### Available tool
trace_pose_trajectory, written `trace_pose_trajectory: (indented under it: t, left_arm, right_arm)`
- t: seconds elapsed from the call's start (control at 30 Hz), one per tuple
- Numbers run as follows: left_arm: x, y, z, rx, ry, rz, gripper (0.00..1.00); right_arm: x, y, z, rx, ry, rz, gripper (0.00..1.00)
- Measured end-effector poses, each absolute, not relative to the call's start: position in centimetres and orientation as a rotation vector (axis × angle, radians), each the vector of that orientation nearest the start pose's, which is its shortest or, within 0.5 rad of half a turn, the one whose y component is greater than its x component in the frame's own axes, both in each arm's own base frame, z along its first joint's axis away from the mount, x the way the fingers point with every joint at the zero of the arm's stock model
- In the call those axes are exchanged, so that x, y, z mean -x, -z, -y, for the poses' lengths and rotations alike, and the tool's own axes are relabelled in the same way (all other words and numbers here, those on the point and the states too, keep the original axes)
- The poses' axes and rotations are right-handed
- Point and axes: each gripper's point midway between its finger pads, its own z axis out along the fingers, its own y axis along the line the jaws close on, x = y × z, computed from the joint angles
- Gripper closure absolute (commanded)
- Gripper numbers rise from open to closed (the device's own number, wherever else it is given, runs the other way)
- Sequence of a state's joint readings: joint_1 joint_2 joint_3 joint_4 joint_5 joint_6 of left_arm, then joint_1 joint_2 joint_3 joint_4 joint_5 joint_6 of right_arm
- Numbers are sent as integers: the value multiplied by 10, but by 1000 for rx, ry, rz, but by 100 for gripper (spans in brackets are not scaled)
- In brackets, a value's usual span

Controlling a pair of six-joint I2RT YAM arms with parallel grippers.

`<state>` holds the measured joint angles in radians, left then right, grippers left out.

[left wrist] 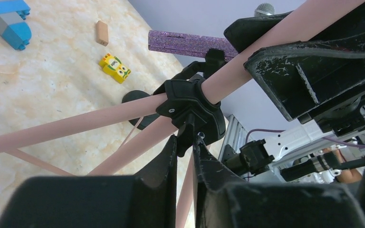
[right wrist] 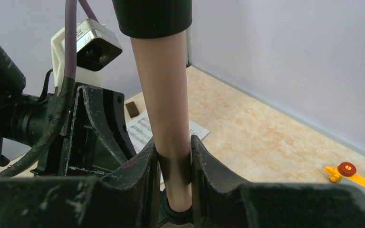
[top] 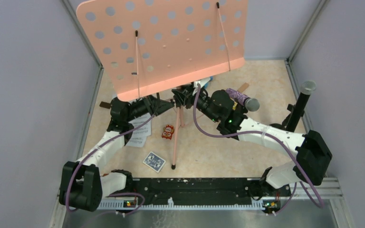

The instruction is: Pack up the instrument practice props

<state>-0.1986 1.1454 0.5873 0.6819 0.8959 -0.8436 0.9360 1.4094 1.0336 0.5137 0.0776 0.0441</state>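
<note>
The salmon-pink music rack (top: 161, 42) stands on its tripod legs on the table (top: 228, 156), and both claws are at its lower part. The right claw (right wrist: 173, 166) is closed on the pink pole (right wrist: 164, 95), which rises straight up between its fingers. The left claw (left wrist: 185, 152) is narrow. Its fingertips seem to pinch the small black tab under the black hub (left wrist: 190, 102), where the legs meet just in front of it. I judge the rack stiff but top-heavy, because the wide plate sits high above both claws. The painted tubes look smooth and may slip. The best hold is low on the pole, close to the hub. The purple-glitter microphone (top: 240, 97) is near the right claw.
</note>
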Motion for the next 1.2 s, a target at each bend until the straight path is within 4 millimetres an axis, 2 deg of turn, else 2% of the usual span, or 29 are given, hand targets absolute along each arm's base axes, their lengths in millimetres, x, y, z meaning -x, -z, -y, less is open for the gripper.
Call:
trace_pose_trajectory:
  t: [0.07, 0.1, 0.23, 0.4, 0.63, 0.83, 0.87, 1.0, 1.07, 1.2]
  left_arm:
    - [-275, -267, 215, -284, 1458, -1663, 99]
    - [-275, -268, 215, -272, 1462, -1667, 100]
    - [-276, -269, 214, -195, 1486, -1693, 100]
    - [-273, -269, 211, -19, 1530, -1746, 100]
    - [-270, -271, 205, 345, 1629, -1836, 100]
    - [-269, -271, 203, 762, 1832, -1835, 100]
    - [-269, -272, 202, 812, 1863, -1829, 97]
    - [-271, -274, 202, 954, 1931, -1815, 51]
    - [-279, -276, 196, 990, 1908, -1769, 32]
    - [-296, -278, 180, 975, 1801, -1685, 15]
  right_arm:
    - [-294, -333, -379, 576, -746, -1359, 100]
    - [-294, -333, -379, 576, -746, -1359, 100]
    - [-294, -333, -379, 576, -746, -1359, 100]
    - [-292, -332, -381, 588, -751, -1355, 100]
    - [-287, -331, -385, 613, -761, -1345, 100]
    - [-285, -331, -386, 621, -764, -1343, 100]
    - [-285, -331, -386, 621, -763, -1344, 100]
    - [-285, -331, -386, 619, -761, -1343, 100]
    - [-286, -331, -386, 617, -760, -1344, 100]
    - [-286, -332, -385, 617, -756, -1340, 100]
